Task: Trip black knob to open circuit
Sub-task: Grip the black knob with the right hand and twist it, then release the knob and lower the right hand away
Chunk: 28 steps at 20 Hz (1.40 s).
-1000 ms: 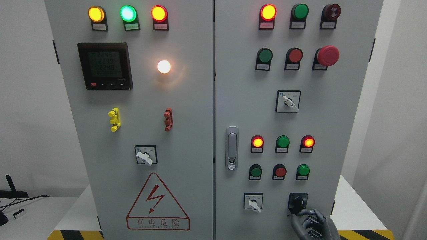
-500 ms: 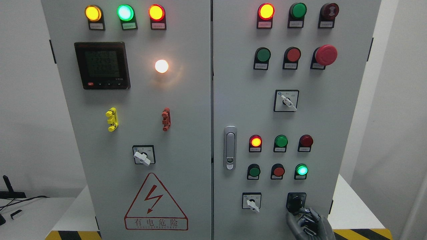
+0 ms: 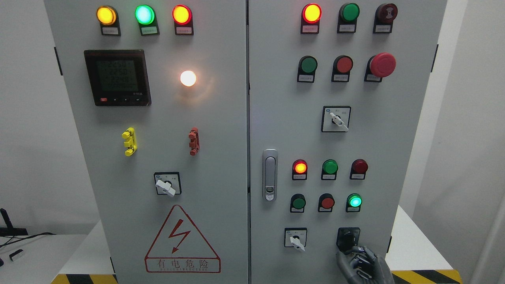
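1. The black knob (image 3: 348, 238) sits in its square black plate at the lower right of the cabinet's right door (image 3: 394, 138), directly below the lit green button (image 3: 354, 201) and to the right of a small white-handled selector (image 3: 296, 240).
2. The right hand (image 3: 361, 265) comes up from below the knob, with grey fingers (image 3: 357, 249) curled and their tips touching the knob's lower edge. It reads as a clenched pinch on the knob's underside, though how firmly it grips I cannot tell. The left hand does not show.
3. Progress, as a judgement: the trip looks made or nearly so. Above the knob, the green button glows while the dark red lamp (image 3: 360, 166) higher up is unlit, which fits an opened circuit. The knob's own pointer is too dark to read.
4. What seems left: confirm the knob has seated in its tripped position, then let go and draw the hand clear.
5. Elsewhere on that door, a red lamp (image 3: 300, 167) left of the dark one is lit, and so is the top red lamp (image 3: 311, 13).
6. The grey cabinet stands on a white desk (image 3: 418, 248) with yellow-black hazard tape (image 3: 424, 276) along its front edge, to the right of the hand.
7. Plain white walls stand behind the cabinet. Far left of the knob, black cables (image 3: 23, 237) lie on a lower white surface.
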{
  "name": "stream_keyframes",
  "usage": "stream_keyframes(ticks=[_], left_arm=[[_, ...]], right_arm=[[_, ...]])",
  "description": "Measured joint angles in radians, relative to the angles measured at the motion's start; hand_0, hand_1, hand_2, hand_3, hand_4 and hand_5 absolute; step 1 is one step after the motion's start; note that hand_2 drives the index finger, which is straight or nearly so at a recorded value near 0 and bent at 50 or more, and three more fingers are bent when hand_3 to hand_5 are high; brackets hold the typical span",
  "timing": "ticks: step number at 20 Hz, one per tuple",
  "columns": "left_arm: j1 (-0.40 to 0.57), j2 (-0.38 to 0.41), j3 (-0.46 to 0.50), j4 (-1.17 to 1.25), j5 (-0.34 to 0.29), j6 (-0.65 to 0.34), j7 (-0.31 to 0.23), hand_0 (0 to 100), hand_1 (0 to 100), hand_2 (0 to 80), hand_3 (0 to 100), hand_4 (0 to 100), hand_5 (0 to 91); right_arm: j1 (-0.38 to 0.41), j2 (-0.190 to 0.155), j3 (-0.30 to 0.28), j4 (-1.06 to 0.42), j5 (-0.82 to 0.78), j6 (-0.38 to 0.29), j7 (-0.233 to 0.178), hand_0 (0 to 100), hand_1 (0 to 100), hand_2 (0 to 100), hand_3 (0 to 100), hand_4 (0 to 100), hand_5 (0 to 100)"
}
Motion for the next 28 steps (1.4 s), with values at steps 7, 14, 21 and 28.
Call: stream_keyframes(ticks=[7,14,21,28], left_arm=[[0.000,0.000,0.000,0.000,0.000,0.000,0.000,12,39,0.0,0,0,0.0],[0.000,0.000,0.000,0.000,0.000,0.000,0.000,12,39,0.0,0,0,0.0],[0.000,0.000,0.000,0.000,0.000,0.000,0.000,12,39,0.0,0,0,0.0],[0.000,0.000,0.000,0.000,0.000,0.000,0.000,12,39,0.0,0,0,0.0]], right_arm=[[0.003,-0.009,-0.003,0.000,0.025,-0.003,0.005,41,73,47,86,79,80],[0.004,-0.021,-0.025,-0.001,0.033,-0.007,0.008,42,73,47,86,79,80],[0.007,-0.027,-0.039,-0.001,0.035,-0.007,0.005,42,74,46,86,79,80],[0.013,-0.031,-0.050,-0.001,0.036,-0.006,0.005,42,74,46,87,79,80]])
